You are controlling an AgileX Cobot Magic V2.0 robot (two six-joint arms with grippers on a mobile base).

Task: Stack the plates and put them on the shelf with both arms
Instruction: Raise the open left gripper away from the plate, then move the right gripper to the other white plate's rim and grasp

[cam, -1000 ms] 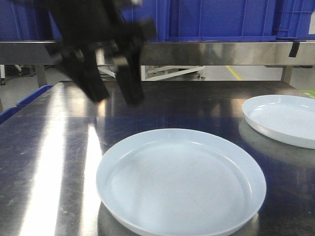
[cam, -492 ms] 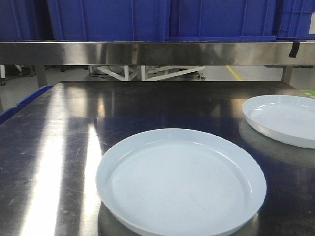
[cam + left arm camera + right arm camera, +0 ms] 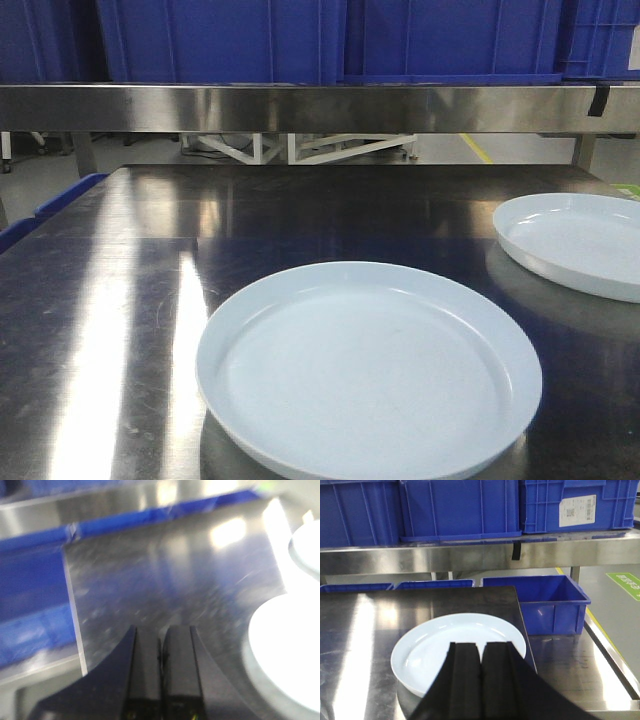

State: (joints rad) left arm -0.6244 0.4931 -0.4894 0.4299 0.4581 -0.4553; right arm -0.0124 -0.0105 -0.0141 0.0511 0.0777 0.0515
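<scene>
Left hand [image 3: 162, 680] and right hand [image 3: 481, 680] are pinched together, empty. A glossy bluish-white round plate [image 3: 430, 650] lies near each (unstacked, one per arm).

The right plate [image 3: 575, 240] runs off the front view's edge, the near plate [image 3: 368, 370] off its bottom. The left wrist view is all blur, both glared white. The right gripper [image 3: 480, 647] hides the right plate's near rim; the crate label [image 3: 576, 510] is unreadable.
</scene>
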